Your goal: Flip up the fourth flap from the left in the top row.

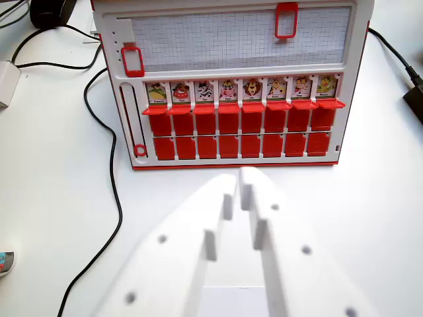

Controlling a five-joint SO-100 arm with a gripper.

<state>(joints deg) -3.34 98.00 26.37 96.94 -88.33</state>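
The white gripper [239, 177] is hovering with its jaws nearly together and holding nothing, just short of the red game board [231, 86], where the fourth flap from the left [228, 92] is seemingly standing up already among its neighbours, so little seems left.

A black cable [106, 158] runs along the left part of the white table [53, 198]. A white box [6, 82] lies at its left edge. A dark object [49, 10] sits at the far left corner.
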